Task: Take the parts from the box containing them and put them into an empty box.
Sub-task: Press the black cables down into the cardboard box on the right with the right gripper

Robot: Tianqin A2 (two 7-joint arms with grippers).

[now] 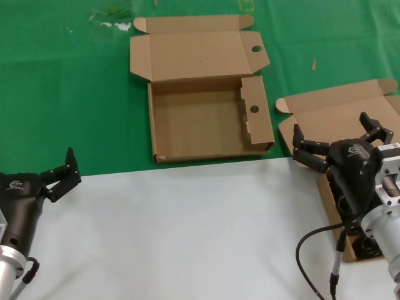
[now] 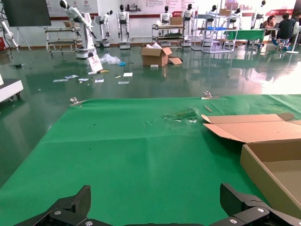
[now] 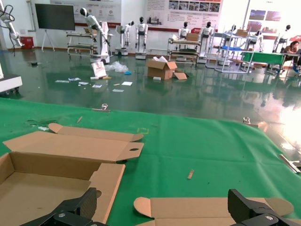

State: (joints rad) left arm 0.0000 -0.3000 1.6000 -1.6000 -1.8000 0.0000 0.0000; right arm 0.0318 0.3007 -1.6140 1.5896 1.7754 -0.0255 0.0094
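Parts (image 1: 362, 245), black coiled cables, are lying in the box containing them (image 1: 325, 115) at the right edge of the surface (image 1: 187, 237), mostly hidden in the head view behind the right arm; only dark loops are showing low beside that arm. Its plain lid is lying open, leaning away from the robot. The right hand (image 1: 340, 142) is hovering over this box with its fingers spread wide, holding nothing. The empty box (image 1: 206, 122) is sitting close by to the left on the green cloth (image 1: 62, 94), its lid folded back, round holes showing in the lid's side flap and the stepped inner flap. The left hand (image 1: 61, 175) is waiting at the near left over the white part of the surface, its fingers also spread, gripping nothing.
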